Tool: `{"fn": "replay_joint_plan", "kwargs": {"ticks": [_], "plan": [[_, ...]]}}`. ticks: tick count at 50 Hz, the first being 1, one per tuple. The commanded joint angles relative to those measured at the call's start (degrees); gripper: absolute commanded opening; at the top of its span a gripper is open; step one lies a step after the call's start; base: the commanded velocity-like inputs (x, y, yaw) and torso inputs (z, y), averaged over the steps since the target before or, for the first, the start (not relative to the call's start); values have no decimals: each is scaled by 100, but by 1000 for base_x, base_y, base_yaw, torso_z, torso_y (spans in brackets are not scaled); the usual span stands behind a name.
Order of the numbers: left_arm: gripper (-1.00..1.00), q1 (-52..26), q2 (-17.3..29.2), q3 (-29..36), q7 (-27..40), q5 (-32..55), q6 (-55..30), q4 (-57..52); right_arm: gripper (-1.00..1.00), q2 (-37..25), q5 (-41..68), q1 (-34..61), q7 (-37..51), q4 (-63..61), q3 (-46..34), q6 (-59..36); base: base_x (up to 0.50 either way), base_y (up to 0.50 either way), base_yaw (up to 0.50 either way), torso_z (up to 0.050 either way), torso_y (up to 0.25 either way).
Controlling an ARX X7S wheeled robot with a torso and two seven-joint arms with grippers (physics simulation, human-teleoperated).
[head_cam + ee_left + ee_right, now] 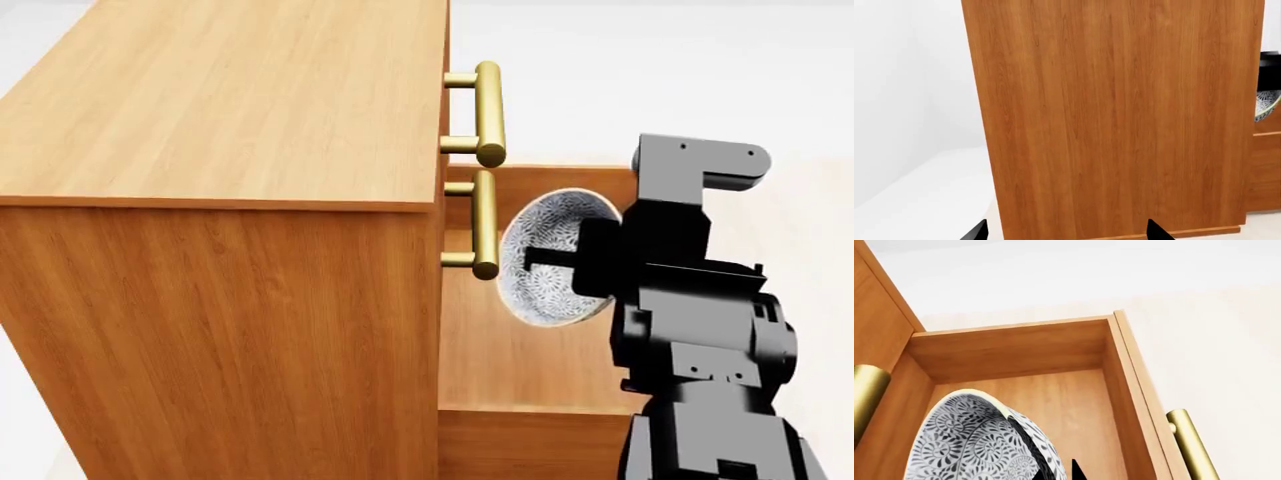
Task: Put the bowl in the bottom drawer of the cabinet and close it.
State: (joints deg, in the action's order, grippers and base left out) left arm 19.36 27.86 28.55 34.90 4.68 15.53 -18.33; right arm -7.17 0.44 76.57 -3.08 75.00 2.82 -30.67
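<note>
In the head view the cabinet [220, 250] fills the left of the frame, its 2 upper brass handles [489, 100] stacked along its right edge. The bottom drawer [527, 350] stands pulled out at centre right, its wooden floor bare. Above that open drawer the right pincer [554, 262] is clamped on the rim of the bowl [541, 240], with one finger inside it; the bowl is tipped on its side so that the patterned inside faces the cabinet front, just beside the lower of the 2 handles. In the right wrist view the bowl [974, 440] sits at lower left over the drawer's floor, with the drawer's own handle [1191, 445] at lower right. The left pincer [1067, 232] shows 2 dark fingertips [1157, 231] well apart, holding nothing, facing the cabinet's side panel [1114, 115].
</note>
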Motion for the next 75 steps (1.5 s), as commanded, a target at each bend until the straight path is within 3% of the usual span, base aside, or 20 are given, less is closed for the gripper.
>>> {"fn": "replay_joint_plan", "kwargs": {"ticks": [1, 51, 75], "plan": [[100, -3, 10, 9, 11, 6, -5, -9, -100, -2, 49, -19, -96, -6, 70, -62, 0, 0, 0, 0, 0], [100, -36, -1, 67, 45, -17, 142, 160, -100, -41, 108, -41, -480, -4, 779, -1208, 0, 0, 0, 0, 0], [100, -44, 21, 70, 53, 10, 155, 160, -100, -14, 5, -152, -486, -4, 982, -1217, 0, 0, 0, 0, 0]]}}
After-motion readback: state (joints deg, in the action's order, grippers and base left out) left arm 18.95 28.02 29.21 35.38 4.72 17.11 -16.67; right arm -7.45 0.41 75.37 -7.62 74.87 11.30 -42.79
